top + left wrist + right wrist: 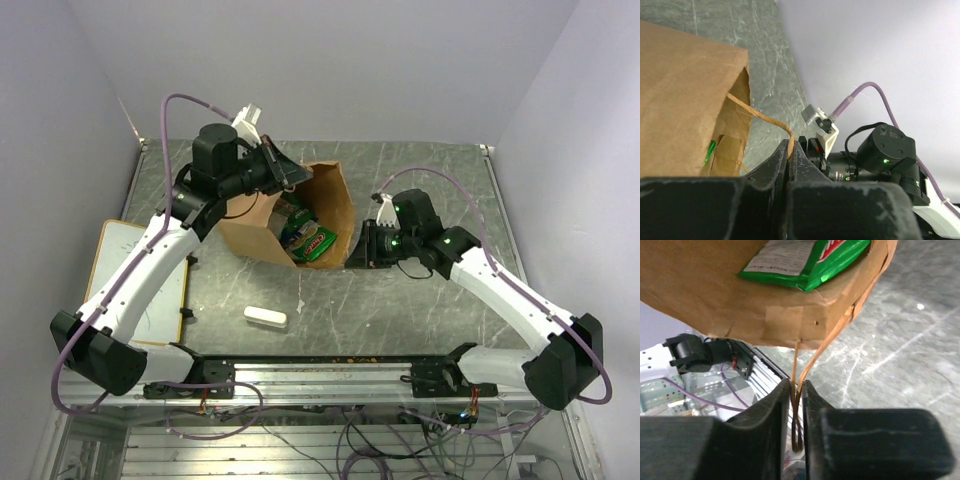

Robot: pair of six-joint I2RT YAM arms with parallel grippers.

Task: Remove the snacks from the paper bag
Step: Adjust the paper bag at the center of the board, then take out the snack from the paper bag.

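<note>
The paper bag [335, 200] lies with its mouth open toward the near right, and snacks [308, 240] crowd that opening. The left gripper [298, 174], pinching the far handle [760, 116], and the right gripper [355, 250], opening around the near handle [812, 360], flank the mouth. Bare table [330, 320] lies in front, beside a white block [265, 317]. A board [120, 265] lies to the left.

The green packet [810, 262] runs off the frame's top edge; the bag [335, 205] walls hide how many more lie inside.

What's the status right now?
Left gripper shut on one bag handle, right gripper opening around the other handle. Paper bag tipped open, snacks inside. White block lies apart.
</note>
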